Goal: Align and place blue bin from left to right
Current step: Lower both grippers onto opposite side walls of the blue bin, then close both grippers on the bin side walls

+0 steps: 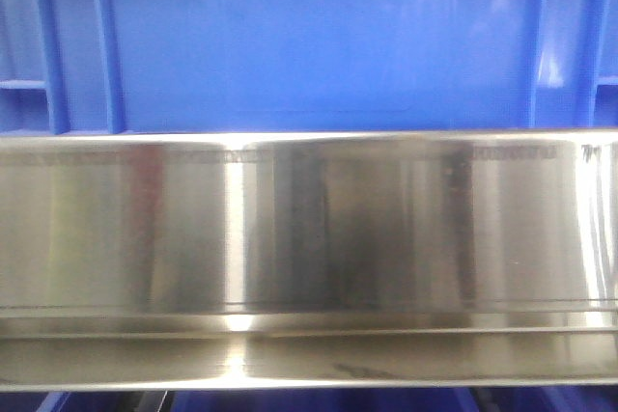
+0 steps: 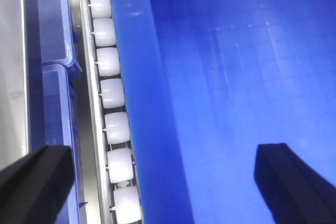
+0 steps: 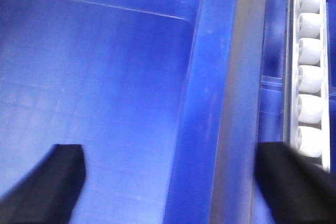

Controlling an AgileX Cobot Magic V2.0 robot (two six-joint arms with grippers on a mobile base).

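Left gripper [image 2: 157, 187] and right gripper [image 3: 173, 182], jaws spread, are straddling opposite walls of the bin [image 2: 236, 77], apparently readying to lift it.

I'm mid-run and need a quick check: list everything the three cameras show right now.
blue bin: one, blue, behind the steel panel in the front view; its inside fills both wrist views.
steel panel: one, shiny silver, across the front view below the bin.
roller rows: two, white, one along the bin's outer wall in each wrist view.
neighbouring bins: apparently two, blue, beyond the rollers at the left wrist view's left edge.
left gripper: one, black fingers, open, straddling the bin's wall.
right gripper: one, black fingers, open, straddling the opposite wall.
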